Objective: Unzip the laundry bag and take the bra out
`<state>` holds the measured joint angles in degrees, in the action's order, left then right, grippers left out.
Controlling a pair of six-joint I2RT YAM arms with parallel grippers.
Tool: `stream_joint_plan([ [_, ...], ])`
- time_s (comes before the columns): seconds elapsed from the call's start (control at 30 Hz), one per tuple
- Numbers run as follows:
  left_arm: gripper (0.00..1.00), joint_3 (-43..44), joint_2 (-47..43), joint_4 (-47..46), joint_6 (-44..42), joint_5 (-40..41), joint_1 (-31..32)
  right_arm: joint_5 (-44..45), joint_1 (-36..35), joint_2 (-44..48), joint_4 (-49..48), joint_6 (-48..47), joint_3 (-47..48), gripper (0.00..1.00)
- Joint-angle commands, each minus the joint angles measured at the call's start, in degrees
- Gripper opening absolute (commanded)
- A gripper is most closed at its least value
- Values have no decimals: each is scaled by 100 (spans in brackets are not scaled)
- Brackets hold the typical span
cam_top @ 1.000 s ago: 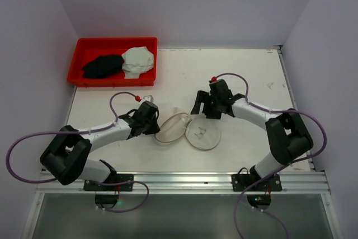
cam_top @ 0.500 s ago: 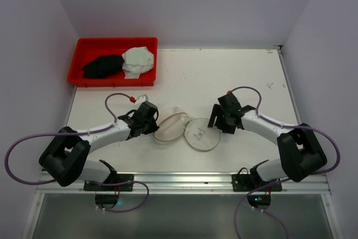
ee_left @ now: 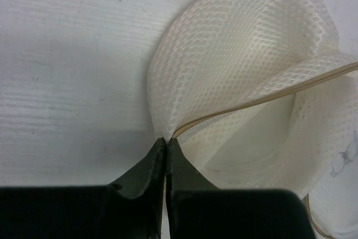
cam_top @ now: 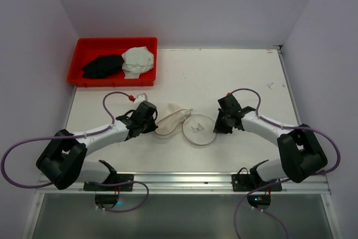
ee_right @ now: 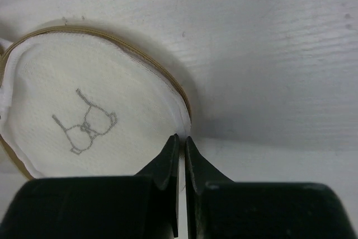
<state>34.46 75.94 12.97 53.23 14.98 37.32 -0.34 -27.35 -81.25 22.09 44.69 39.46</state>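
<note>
The laundry bag [cam_top: 198, 130] lies mid-table as a round white mesh pouch, its circular face with the small bra drawing lying flat toward the right. Its mesh body [ee_left: 251, 76] gapes open on the left, showing a tan zip edge. My left gripper [cam_top: 156, 125] is shut on the bag's left mesh edge, and its tips [ee_left: 166, 141] pinch the fabric where the tan edge ends. My right gripper [cam_top: 216, 127] is shut on the right rim of the drawn face [ee_right: 84, 121], with its tips [ee_right: 182, 138] pinching the tan-edged border. The bra is out of view.
A red tray [cam_top: 112, 42] stands at the back left, holding a black cloth bundle [cam_top: 102, 66] and a white one [cam_top: 138, 60]. Pale walls close in the table on the left, back and right. The arms' bases sit along the near edge.
My right gripper swung down to the bag's right rim and shut on it. My left gripper closed fully on the mesh. The drawn face still lies flat and round between them.
</note>
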Motion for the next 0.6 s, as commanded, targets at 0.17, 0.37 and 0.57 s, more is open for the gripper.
stream_joint_plan([
  [0.17,0,834,710,-198,-753,-197,223,1431,2,900,1780,-952,1335,0],
  [0.37,0,1273,1062,-418,-586,-31,793,1835,-33,927,2563,-1295,2012,0],
  [0.57,0,1801,1536,-524,-437,145,1409,1302,-226,883,2722,-1340,2601,0],
])
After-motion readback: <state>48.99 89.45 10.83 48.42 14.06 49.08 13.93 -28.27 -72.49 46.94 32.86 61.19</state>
